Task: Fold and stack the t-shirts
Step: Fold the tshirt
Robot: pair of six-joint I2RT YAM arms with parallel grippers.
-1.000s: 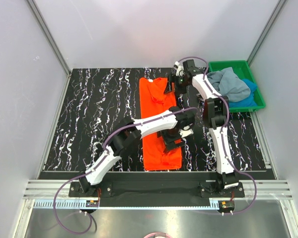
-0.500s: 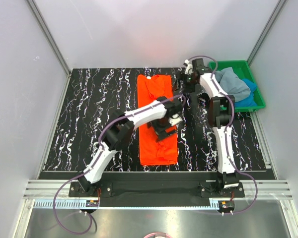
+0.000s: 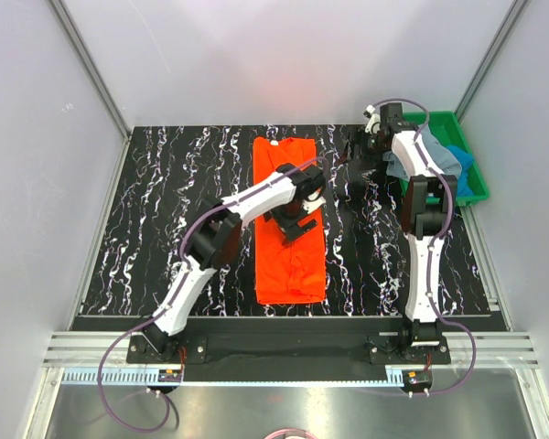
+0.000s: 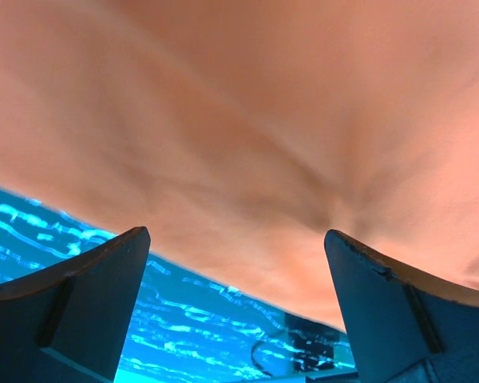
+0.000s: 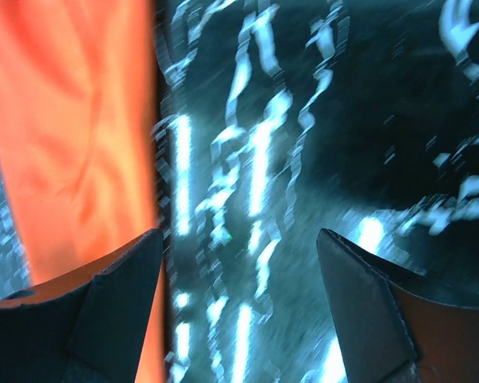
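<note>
The bright orange t-shirt (image 3: 291,247) lies as a long narrow strip down the middle of the black marbled table (image 3: 165,219). My left gripper (image 3: 296,218) hovers over the strip's middle, open and empty; the orange cloth (image 4: 239,136) fills its wrist view. My right gripper (image 3: 359,163) is open and empty above bare table right of the shirt's top; its wrist view shows the orange edge (image 5: 72,136) at left. The grey-blue t-shirt (image 3: 439,155) and the bright blue t-shirt (image 3: 462,174) lie crumpled in the green tray (image 3: 476,187), partly hidden by the right arm.
The green tray stands at the table's back right corner. Grey walls with metal frame posts (image 3: 91,73) enclose the table on three sides. The arm bases and a metal rail (image 3: 284,352) run along the near edge.
The orange shirt is still a flat narrow strip. My left gripper has moved back and left over the shirt's middle. My right gripper has swung right toward the tray.
</note>
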